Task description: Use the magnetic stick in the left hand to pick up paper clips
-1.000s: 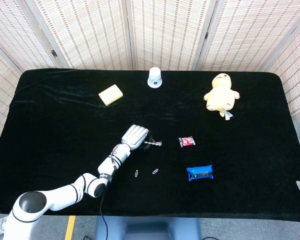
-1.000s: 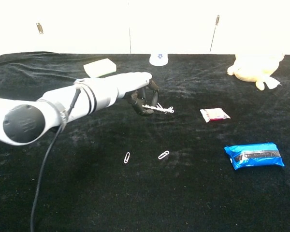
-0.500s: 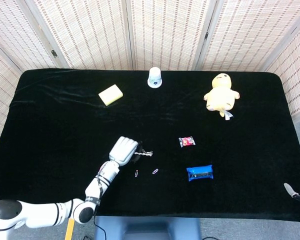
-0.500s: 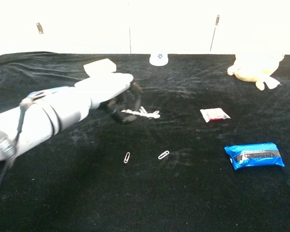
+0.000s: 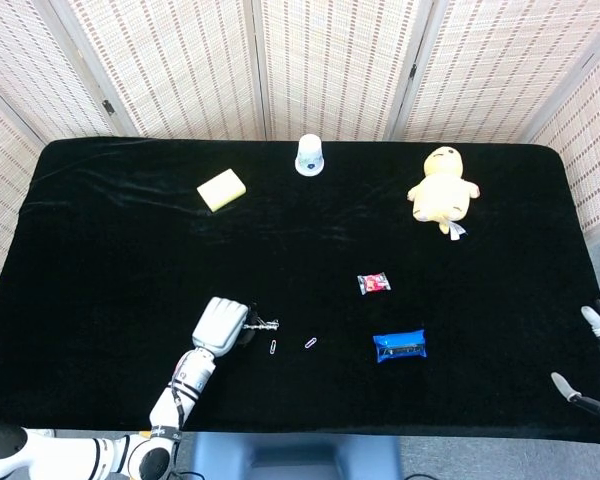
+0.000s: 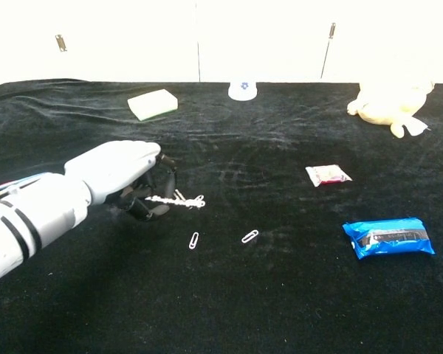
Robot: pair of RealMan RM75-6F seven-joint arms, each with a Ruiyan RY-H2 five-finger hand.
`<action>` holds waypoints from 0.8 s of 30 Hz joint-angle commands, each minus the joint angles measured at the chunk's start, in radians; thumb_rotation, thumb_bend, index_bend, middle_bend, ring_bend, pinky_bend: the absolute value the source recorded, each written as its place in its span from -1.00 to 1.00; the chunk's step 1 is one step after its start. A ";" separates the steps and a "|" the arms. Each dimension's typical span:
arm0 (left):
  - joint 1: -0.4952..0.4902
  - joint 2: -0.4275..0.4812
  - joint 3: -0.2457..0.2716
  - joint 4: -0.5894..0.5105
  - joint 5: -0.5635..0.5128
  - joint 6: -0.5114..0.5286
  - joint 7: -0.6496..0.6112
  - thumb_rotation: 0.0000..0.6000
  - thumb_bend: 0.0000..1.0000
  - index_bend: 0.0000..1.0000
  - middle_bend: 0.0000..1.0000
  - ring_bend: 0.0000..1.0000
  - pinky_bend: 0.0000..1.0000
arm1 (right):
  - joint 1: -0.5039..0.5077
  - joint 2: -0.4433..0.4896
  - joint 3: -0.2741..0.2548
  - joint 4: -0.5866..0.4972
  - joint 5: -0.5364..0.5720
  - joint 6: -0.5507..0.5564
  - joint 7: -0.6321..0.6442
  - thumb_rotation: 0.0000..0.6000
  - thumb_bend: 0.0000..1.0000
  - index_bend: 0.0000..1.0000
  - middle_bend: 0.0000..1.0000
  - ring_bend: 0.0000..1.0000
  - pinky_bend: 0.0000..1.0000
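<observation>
My left hand (image 5: 221, 324) (image 6: 125, 177) grips a thin magnetic stick (image 6: 176, 201) (image 5: 262, 324) that points to the right, with paper clips clinging near its tip. Two loose paper clips lie on the black cloth near the stick: one (image 6: 194, 240) (image 5: 272, 347) nearly under the tip, the other (image 6: 249, 236) (image 5: 310, 342) further right. The stick tip hangs a little above and right of the nearer clip. My right hand (image 5: 598, 352) shows only at the right edge of the head view, off the table, with its fingers apart and nothing in them.
A blue packet (image 5: 399, 345) and a small red-and-white sachet (image 5: 373, 283) lie to the right. A yellow plush toy (image 5: 441, 191), a white cup (image 5: 311, 154) and a yellow sponge (image 5: 221, 189) stand toward the back. The table's front edge (image 5: 330, 435) is close to my left arm.
My left hand has pulled back toward me and to the left with the stick, from beside the sachet's row down to the loose clips. The right hand has come further into view.
</observation>
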State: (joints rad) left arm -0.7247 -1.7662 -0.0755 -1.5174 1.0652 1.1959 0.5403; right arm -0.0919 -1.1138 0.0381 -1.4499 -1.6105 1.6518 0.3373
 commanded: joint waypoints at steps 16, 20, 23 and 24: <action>0.104 -0.004 0.030 -0.012 0.077 0.043 -0.047 1.00 -0.08 0.51 1.00 1.00 1.00 | -0.017 0.049 -0.056 -0.012 -0.057 0.036 0.018 1.00 -0.53 -1.00 -1.00 -0.92 -1.00; 0.112 -0.001 0.025 0.002 0.087 0.029 -0.065 1.00 -0.07 0.51 1.00 1.00 1.00 | -0.028 0.093 -0.097 -0.004 -0.101 0.051 0.117 1.00 -0.53 -1.00 -1.00 -0.92 -1.00; 0.119 -0.002 0.024 0.014 0.088 0.015 -0.075 1.00 -0.07 0.51 1.00 1.00 1.00 | -0.038 0.104 -0.108 0.020 -0.126 0.088 0.169 1.00 -0.53 -1.00 -1.00 -0.92 -1.00; 0.121 -0.004 0.024 0.019 0.089 0.012 -0.079 1.00 -0.07 0.51 1.00 1.00 1.00 | -0.042 0.102 -0.107 0.025 -0.126 0.099 0.173 1.00 -0.53 -1.00 -1.00 -0.92 -1.00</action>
State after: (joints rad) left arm -0.6065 -1.7687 -0.0512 -1.5020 1.1533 1.2107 0.4644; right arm -0.1231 -1.0230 -0.0574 -1.4410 -1.7194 1.7249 0.4877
